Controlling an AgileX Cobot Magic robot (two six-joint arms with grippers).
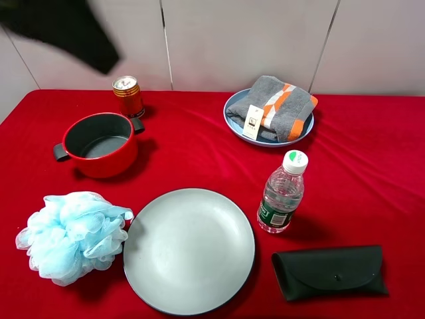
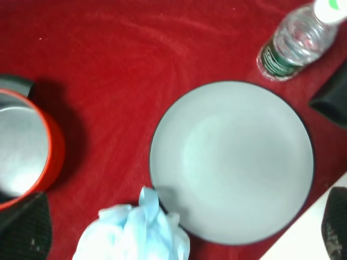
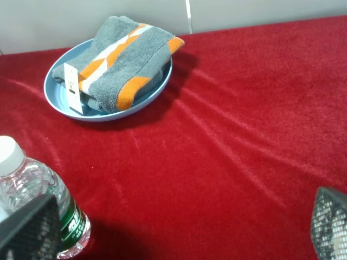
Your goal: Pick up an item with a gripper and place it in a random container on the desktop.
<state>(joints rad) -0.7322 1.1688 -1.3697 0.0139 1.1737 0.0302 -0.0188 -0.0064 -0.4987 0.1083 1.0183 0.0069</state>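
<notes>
The folded grey towel (image 1: 279, 106) with orange and white stripes and a pale tag lies in the light-blue plate (image 1: 232, 113) at the back right of the red desktop (image 1: 199, 159). Both also show in the right wrist view, the towel (image 3: 122, 59) in the plate (image 3: 59, 100). My right gripper (image 3: 179, 227) is open and empty, well short of the plate, with only its fingertips (image 3: 27, 230) showing. My left gripper (image 2: 179, 233) is open and empty, high above the desktop. The left arm (image 1: 66, 26) is a dark blur at the top left.
A red two-handled pot (image 1: 99, 143) and an orange can (image 1: 127, 95) stand at the back left. A light-blue pouf (image 1: 73, 236) lies front left beside the large grey plate (image 1: 189, 249). A water bottle (image 1: 282, 193) and a black case (image 1: 330, 271) are at the front right.
</notes>
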